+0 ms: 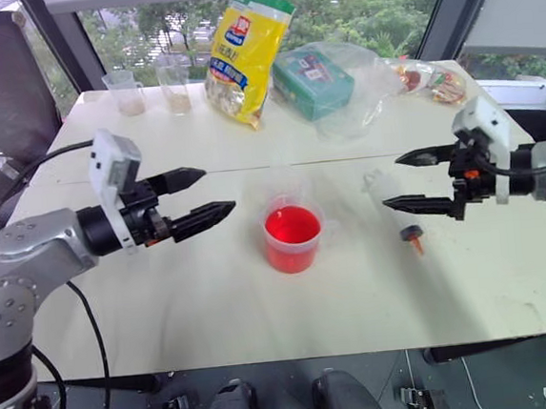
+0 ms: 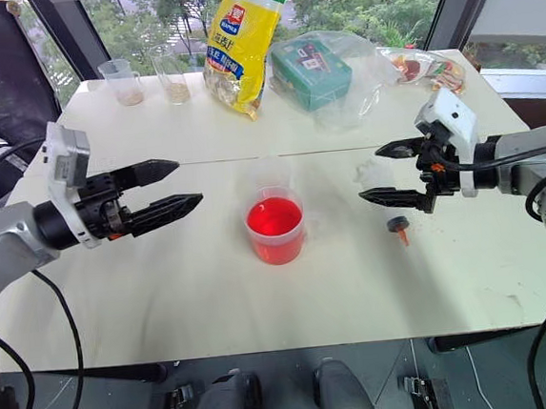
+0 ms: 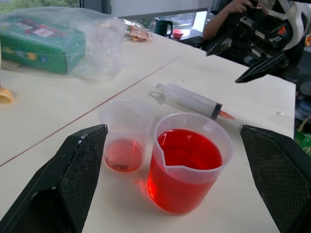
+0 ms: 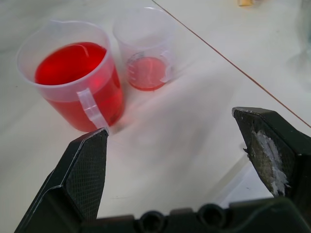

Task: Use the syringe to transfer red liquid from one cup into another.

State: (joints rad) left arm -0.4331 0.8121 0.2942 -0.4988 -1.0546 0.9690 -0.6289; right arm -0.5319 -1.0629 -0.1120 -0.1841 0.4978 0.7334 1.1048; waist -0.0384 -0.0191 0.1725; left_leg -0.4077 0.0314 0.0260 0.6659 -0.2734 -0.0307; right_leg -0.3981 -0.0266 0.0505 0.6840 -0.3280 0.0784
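Grippers, my left point(image 1: 201, 195) and right point(image 1: 400, 180), both hung spread and empty, so a careless reach for the syringe point(image 3: 190, 99) risked knocking the full beaker point(image 1: 293, 233).

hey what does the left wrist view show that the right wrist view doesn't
Left wrist alone: the whole syringe lying flat on the table beyond the cups, the right gripper open and empty past it, a green box in a clear bag, and a person's arm at the far edge.

Right wrist alone: the beaker's side handle, facing that camera.

Both: the beaker nearly full of red liquid, the small cup close beside it with a shallow red layer, and the pale table with its seam.
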